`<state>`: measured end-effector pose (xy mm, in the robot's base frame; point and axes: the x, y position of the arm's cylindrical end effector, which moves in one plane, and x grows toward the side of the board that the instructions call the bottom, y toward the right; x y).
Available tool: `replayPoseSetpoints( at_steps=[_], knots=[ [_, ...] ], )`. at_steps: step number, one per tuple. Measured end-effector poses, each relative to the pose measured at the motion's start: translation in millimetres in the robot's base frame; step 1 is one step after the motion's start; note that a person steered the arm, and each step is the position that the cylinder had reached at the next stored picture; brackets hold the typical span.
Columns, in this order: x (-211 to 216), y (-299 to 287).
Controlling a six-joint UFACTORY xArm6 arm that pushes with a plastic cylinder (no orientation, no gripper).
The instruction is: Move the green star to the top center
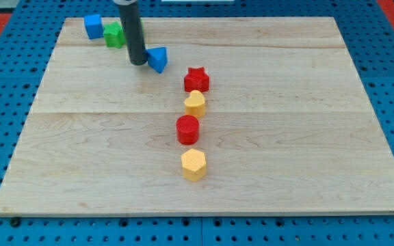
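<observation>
The green star (114, 34) lies near the board's top left corner, partly hidden behind my rod. A blue cube (93, 26) touches it on its left. My tip (137, 62) rests on the board just below and to the right of the green star. A blue triangular block (158, 59) sits right beside the tip on its right.
A column of blocks runs down the middle: a red star (196, 79), a yellow heart (195, 104), a red cylinder (188, 129) and a yellow hexagon (193, 164). The wooden board (306, 137) lies on a blue perforated table.
</observation>
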<state>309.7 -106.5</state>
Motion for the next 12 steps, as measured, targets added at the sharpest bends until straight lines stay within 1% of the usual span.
replayPoseSetpoints(
  at_steps=[1, 2, 3, 4, 5, 6, 7, 8, 9, 10, 11, 12],
  knots=[
    [-7.2, 40.6],
    [-8.2, 67.3],
    [-8.2, 65.4],
    [-8.2, 81.2],
    [8.1, 39.8],
    [17.7, -93.0],
    [-21.4, -197.0],
    [-34.6, -190.2],
    [-63.3, -198.4],
    [-80.1, -159.1],
    [-79.7, -91.9],
    [-55.9, -51.4]
  ],
)
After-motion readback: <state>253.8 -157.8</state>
